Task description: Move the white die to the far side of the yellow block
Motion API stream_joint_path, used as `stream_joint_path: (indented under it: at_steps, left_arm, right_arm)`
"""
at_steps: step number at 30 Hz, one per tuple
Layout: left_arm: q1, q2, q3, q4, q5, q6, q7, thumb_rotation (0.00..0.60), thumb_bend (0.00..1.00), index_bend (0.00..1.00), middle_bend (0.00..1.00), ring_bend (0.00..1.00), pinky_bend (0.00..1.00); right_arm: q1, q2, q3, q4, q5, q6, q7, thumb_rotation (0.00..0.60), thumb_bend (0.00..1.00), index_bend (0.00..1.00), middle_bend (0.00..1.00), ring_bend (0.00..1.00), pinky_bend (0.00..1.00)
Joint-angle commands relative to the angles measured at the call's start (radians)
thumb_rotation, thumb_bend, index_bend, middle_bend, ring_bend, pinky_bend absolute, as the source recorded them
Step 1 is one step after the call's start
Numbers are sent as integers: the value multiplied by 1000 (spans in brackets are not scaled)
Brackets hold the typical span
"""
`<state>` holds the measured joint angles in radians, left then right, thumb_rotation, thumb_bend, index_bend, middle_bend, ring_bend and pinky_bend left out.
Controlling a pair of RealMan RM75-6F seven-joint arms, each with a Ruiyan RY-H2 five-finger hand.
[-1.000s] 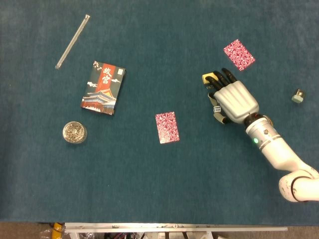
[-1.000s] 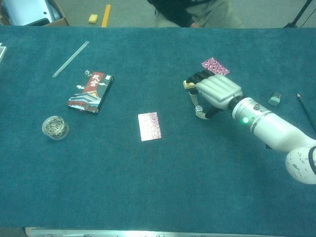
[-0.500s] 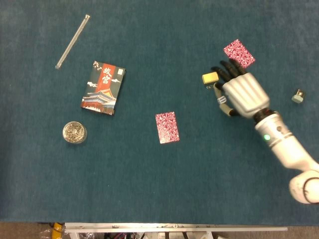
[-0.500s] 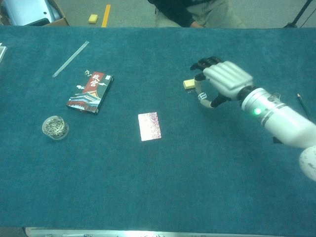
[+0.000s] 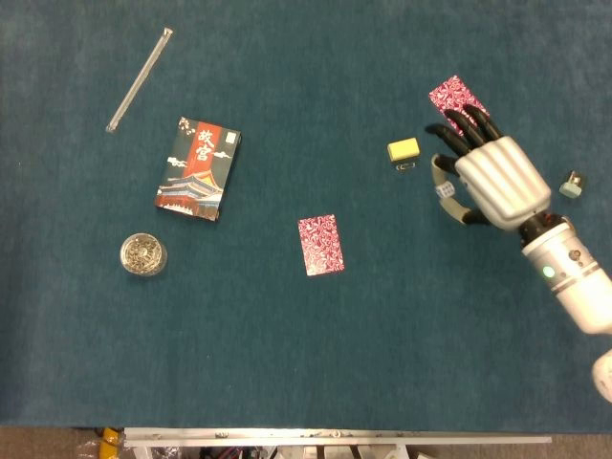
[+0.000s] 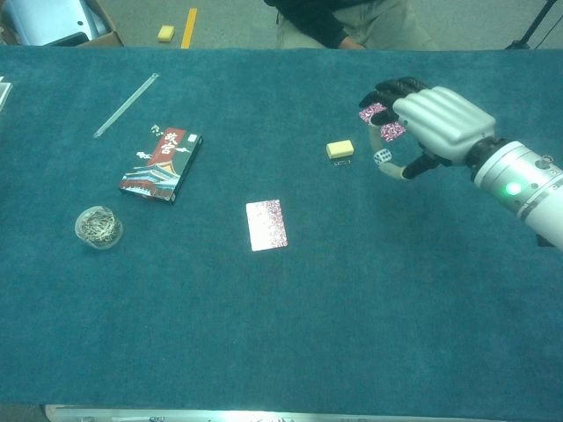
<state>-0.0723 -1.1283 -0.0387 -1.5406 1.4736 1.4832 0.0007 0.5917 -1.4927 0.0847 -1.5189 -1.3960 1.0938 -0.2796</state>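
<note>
The yellow block (image 5: 403,149) (image 6: 339,149) lies flat on the blue cloth, with a small paper clip (image 5: 405,168) just at its near side. To its right my right hand (image 5: 492,179) (image 6: 433,124) hovers above the table and pinches the white die (image 5: 445,191) (image 6: 383,156) between thumb and fingers. Its dark fingers reach toward a patterned card (image 5: 458,104) behind it. Hand and die are apart from the block. My left hand shows in neither view.
A second patterned card (image 5: 319,244) lies mid-table. At the left are a card box (image 5: 199,169), a round tin (image 5: 142,254) and a clear rod (image 5: 140,78). A small grey object (image 5: 572,185) sits at the right. A person stands behind the table's far edge (image 6: 352,46).
My right hand has risen from just beside the yellow block and moved right and away with the die in its grip, uncovering the block and the clip.
</note>
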Motion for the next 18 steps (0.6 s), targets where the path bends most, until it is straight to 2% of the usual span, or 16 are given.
stream_joint_path:
  at_steps: [1,4,5,6,18]
  left_arm:
    - [4,3,0,-3,1,6,0,600,267,240,184,133,133]
    - [11,5,1,-3,6,20,-4,600,267,239,183,133,133]
    - [14,6,2,-3,6,24,-5,600,267,238,182,133,131]
    - [16,6,2,-2,7,28,-7,600,267,236,182,133,130]
    - [15,2,4,15,10,18,-22,600,267,230,181,133,128]
  right_arm:
    - [-9,-147,27,184,-152,177,168,600,349,547,143,0,0]
    - [0,-204,41,253,-169,206,162,600,336,147,25,0,0]
    - [2,-212,44,257,-168,206,151,600,335,51,6,0,0]
    - [3,-216,46,256,-166,205,146,600,335,4,0,0,0]
    - [-24,-147,43,163,-140,195,118,600,334,0,0,0,0]
